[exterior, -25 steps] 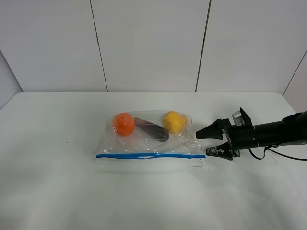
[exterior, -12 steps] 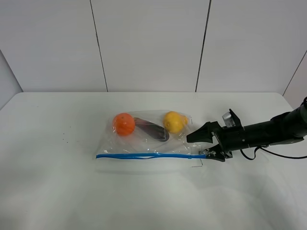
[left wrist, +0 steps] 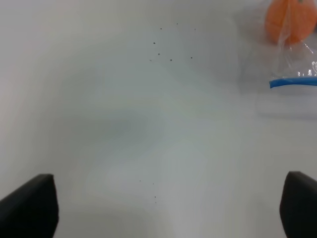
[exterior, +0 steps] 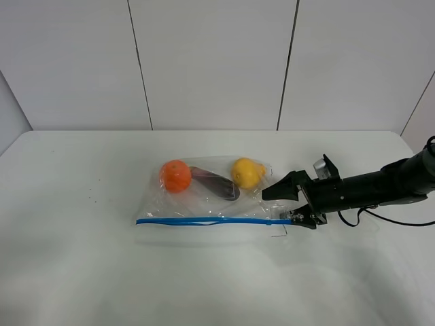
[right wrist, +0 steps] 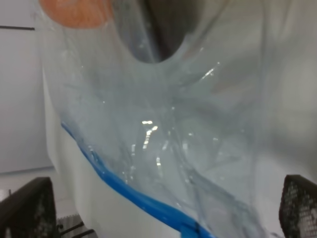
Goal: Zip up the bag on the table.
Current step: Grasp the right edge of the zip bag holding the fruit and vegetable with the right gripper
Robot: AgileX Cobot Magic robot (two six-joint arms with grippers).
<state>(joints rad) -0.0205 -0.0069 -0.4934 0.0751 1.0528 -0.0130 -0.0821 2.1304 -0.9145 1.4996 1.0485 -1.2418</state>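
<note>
The right gripper (exterior: 277, 206) has slid up to the bag (exterior: 204, 207), jaws wide (left gripper (left wrist: 163, 208) gapes too).

left gripper (left wrist: 163, 206) mostly cut off, bag (right wrist: 163, 148) blurred

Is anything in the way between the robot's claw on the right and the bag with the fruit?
No, nothing that I can see. The right gripper is open and sits right at the right end of the bag, close to where the blue zip strip ends.
</note>
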